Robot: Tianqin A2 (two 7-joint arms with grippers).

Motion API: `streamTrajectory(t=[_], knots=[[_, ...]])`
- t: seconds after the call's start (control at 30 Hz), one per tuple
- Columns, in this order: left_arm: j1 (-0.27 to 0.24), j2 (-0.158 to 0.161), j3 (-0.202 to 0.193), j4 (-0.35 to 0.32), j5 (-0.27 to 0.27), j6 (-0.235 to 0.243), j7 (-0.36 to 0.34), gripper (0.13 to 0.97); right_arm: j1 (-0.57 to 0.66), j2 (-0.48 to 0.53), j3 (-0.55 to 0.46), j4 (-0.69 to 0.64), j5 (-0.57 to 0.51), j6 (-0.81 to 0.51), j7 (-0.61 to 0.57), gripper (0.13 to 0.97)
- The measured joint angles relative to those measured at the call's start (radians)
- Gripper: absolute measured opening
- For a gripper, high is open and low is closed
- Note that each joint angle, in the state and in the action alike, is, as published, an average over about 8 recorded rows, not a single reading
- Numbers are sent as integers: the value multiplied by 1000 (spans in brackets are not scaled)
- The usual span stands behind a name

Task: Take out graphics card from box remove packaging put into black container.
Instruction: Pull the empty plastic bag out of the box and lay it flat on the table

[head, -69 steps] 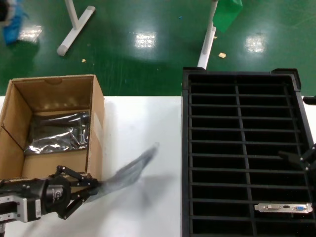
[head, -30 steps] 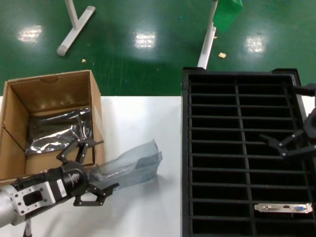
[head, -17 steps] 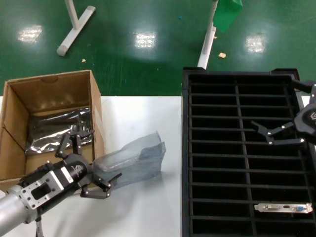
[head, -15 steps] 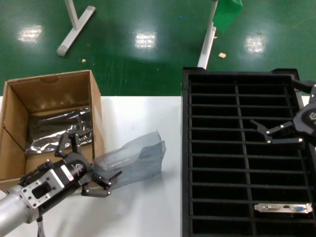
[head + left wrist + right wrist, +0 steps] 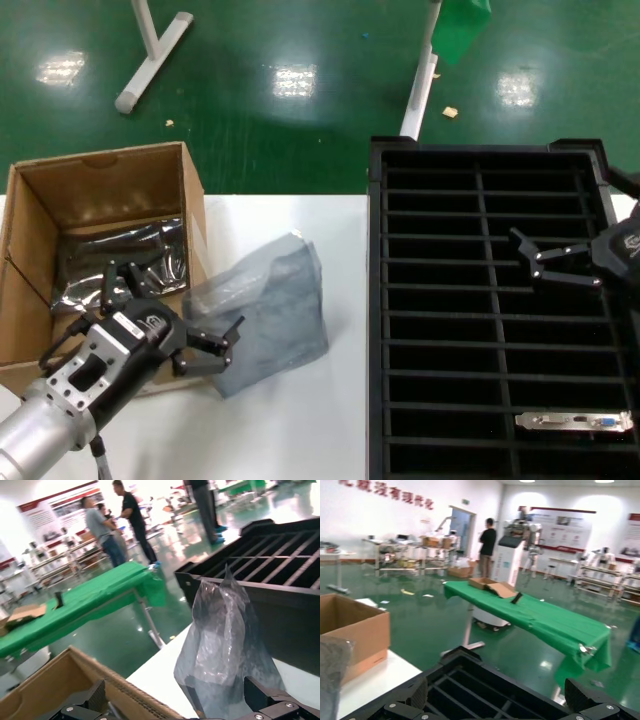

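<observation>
Red wall writing legible; left gripper point(image 5: 170, 325) spread wide beside packaging point(image 5: 265, 310); right gripper point(image 5: 548, 262) open, empty.

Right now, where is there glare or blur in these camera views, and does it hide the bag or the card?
Head view: ceiling lights glare off the green floor, away from the work; the packaging on the white table and the graphics card in the black container read clearly. Left wrist view: the hall behind is washed out, the packaging in front soft but recognisable. Right wrist view: bright background, mild softness.
</observation>
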Motion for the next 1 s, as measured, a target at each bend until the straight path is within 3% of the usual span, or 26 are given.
streamTrajectory(t=[0.83, 1.0], knots=[[103, 133, -32, -135, 21, -333, -268, 966, -149, -258, 46, -38, 14, 316, -126, 966], [118, 153, -37, -155, 24, -381, -308, 966, -171, -295, 52, -43, 16, 363, -145, 966]])
